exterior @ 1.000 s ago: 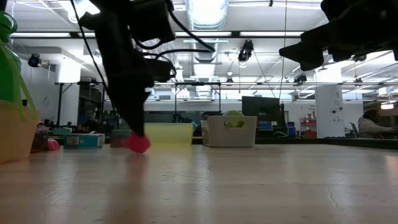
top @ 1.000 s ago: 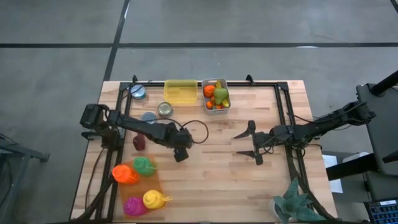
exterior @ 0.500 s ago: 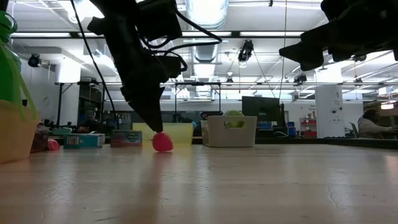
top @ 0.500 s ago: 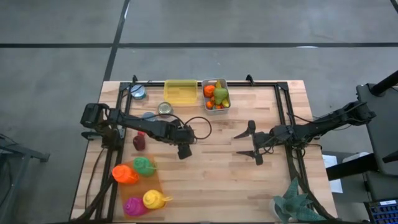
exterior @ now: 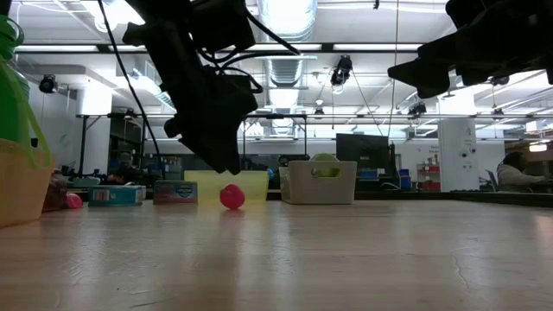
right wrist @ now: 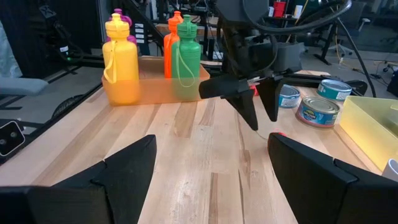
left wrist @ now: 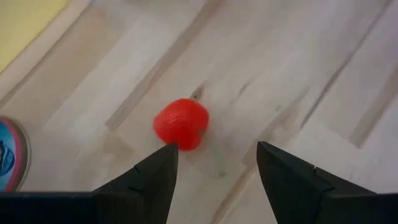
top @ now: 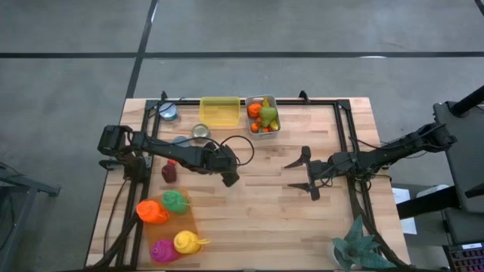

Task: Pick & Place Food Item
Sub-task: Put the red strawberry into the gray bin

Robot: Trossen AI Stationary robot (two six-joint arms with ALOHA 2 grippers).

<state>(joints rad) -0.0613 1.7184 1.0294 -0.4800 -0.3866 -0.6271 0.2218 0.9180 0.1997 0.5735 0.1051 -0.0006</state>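
A small red round food item (left wrist: 181, 123) lies on the bare wooden table (top: 265, 204), just ahead of my left gripper's fingertips; in the low view the food item (exterior: 232, 197) rests on the table below them. My left gripper (left wrist: 216, 149) hangs open a little above the table near its middle (top: 232, 180), slanting down, and touches nothing. From above, the gripper hides the red item. My right gripper (top: 308, 174) waits open and level at the right, above the table.
A yellow bin (top: 219, 111) and a white bin of fruit (top: 262, 115) stand at the far edge. Three cans (top: 200, 132) and a dark red item (top: 169, 172) lie left of the gripper. Coloured bottles in a tray (top: 170, 223) stand near left, a plant (top: 359, 245) near right.
My left gripper has gone toward the table's right and slightly toward the far edge, rolled at the wrist and risen a little. The red item, at its fingertips a second ago, has moved right along the table and now lies clear below them.
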